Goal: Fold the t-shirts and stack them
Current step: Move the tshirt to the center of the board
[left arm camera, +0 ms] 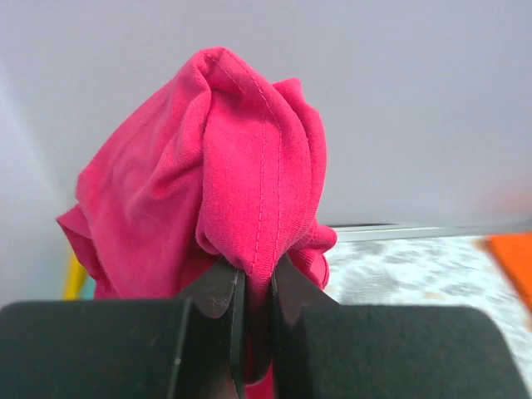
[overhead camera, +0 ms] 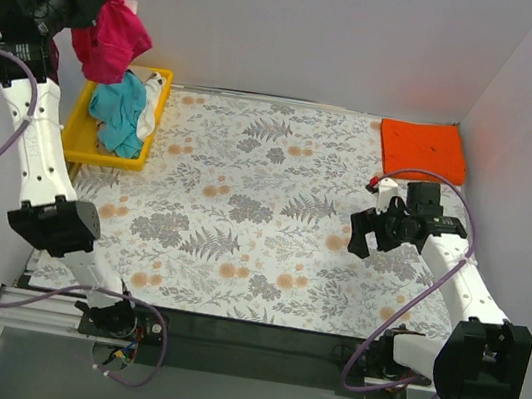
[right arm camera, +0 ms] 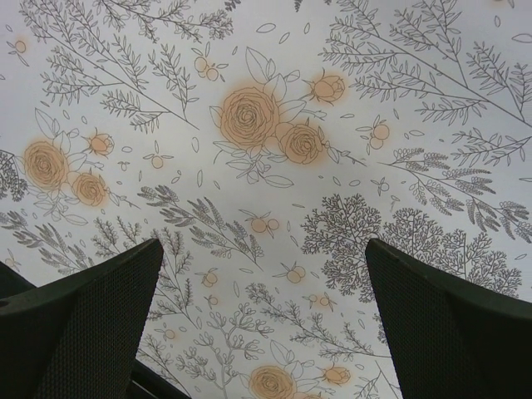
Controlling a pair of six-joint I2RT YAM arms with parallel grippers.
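Aloft, magenta-pink t-shirt, bunched, long axis vertical, in clamped left pincer; right pincer wide, empty.

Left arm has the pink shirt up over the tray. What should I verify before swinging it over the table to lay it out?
1. Left gripper shut on the magenta shirt: ok, cloth is pinched between the fingers.
2. Shirt's lower edge free of the yellow tray: cannot tell, it hangs close above the tray.
3. Teal shirt and white shirt lying in the tray, not dragged up: ok.
4. Right gripper open and holding nothing: ok.
5. Middle of the floral tablecloth free for laying: ok.
6. Orange shirt out of the way: ok, folded at the far right corner.
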